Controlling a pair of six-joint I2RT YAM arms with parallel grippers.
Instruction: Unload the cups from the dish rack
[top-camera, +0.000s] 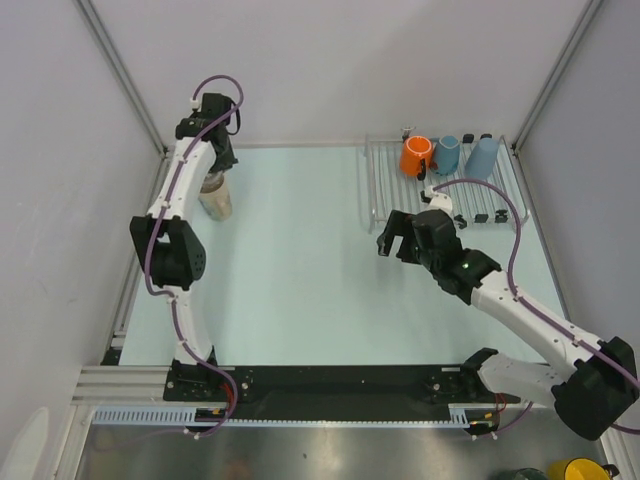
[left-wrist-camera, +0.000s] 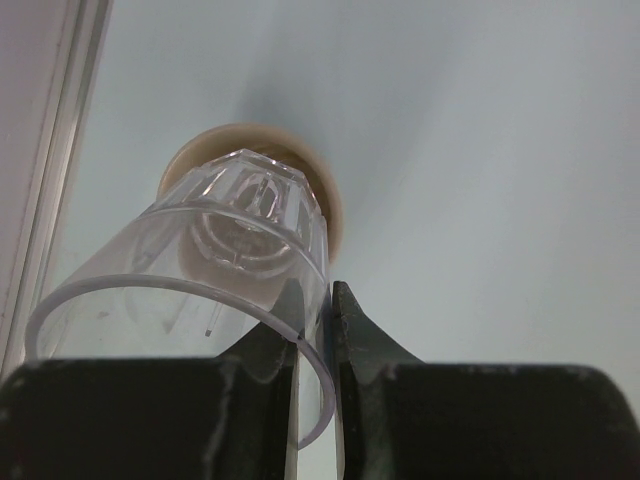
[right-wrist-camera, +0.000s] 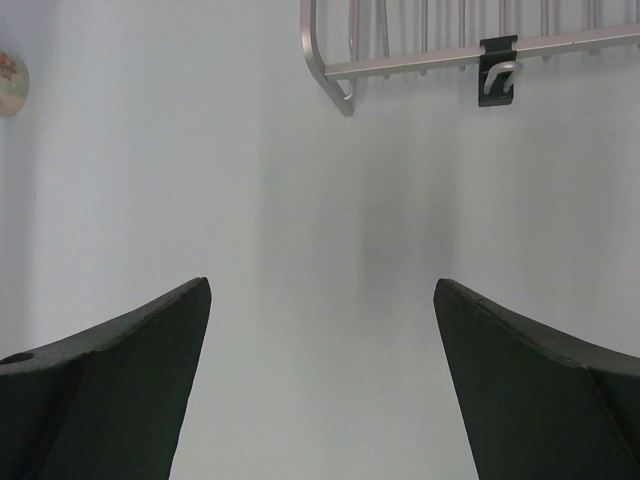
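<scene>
My left gripper (top-camera: 214, 176) is at the far left of the table, shut on the rim wall of a tumbler (top-camera: 215, 197). In the left wrist view the tumbler (left-wrist-camera: 240, 230) is see-through and faceted, with beige behind its bottom; one finger is inside the rim and one outside (left-wrist-camera: 318, 292). The dish rack (top-camera: 372, 186) stands at the far right with the orange mug (top-camera: 416, 155), the teal-blue mug (top-camera: 446, 154) and the light-blue cup (top-camera: 481, 155) along its back. My right gripper (top-camera: 395, 243) is open and empty just left of the rack's front; its wrist view shows the rack's corner (right-wrist-camera: 340, 72).
A beige round object (right-wrist-camera: 6, 84) shows at the left edge of the right wrist view. Metal frame rails run along the table's left and right edges. A yellow mug (top-camera: 575, 470) stands off the table at the bottom right.
</scene>
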